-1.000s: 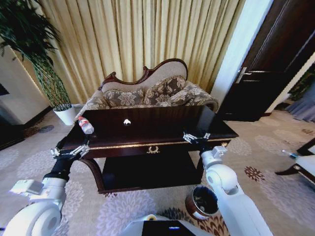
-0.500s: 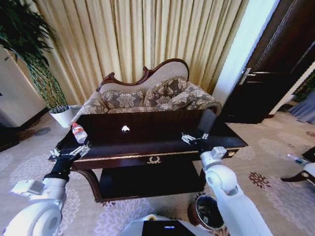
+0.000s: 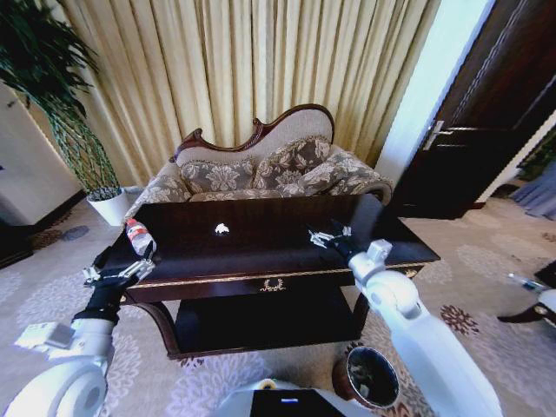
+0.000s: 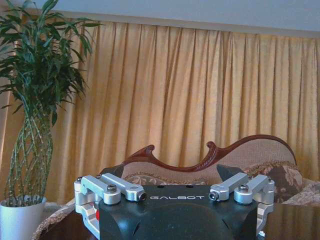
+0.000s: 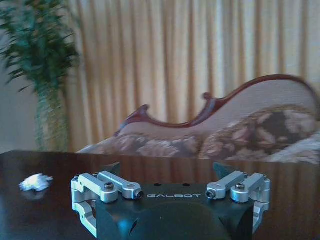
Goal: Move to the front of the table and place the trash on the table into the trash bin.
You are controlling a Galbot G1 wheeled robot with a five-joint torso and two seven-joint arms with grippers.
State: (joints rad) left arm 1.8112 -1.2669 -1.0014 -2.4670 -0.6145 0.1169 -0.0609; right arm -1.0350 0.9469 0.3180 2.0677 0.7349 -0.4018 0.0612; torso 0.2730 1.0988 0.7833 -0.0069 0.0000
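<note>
My long glossy dark-brown wooden worktop with gold trim (image 3: 261,239) sits square ahead in the head view, laurel emblem facing me, lower shelf dark and hard to read. Crumpled white paper bit (image 3: 222,228) lies near the middle of the top, toward the far edge; right wrist view shows it too (image 5: 35,182), off to one side on the dark surface, well apart from that hand. Small clear plastic bottle with red label (image 3: 138,236) stands upright at the worktop's left end, close to the front edge. No orange piece that I can make out. Small round dark-brown trash bin with shiny rim (image 3: 368,380) stands on the carpet at my lower right, clear of my right arm, black inside. Right hand (image 3: 323,236) is out over the right half of the worktop, fingers spread apart, holding nothing; right wrist view confirms the gap between the two silver fingers (image 5: 176,191). Left hand (image 3: 117,274) hovers just off the left front corner, near the bottle but not touching, fingers apart and empty; left wrist view shows the same open spread (image 4: 176,192). In both wrist views the fingertips show above the black hand body. Left wrist view looks past the worktop at the patterned sofa with carved wood frame (image 4: 215,160), the gold curtains (image 4: 190,90) and the braided-stem plant in a white pot (image 4: 27,150); only a sliver of worktop shows there.
</note>
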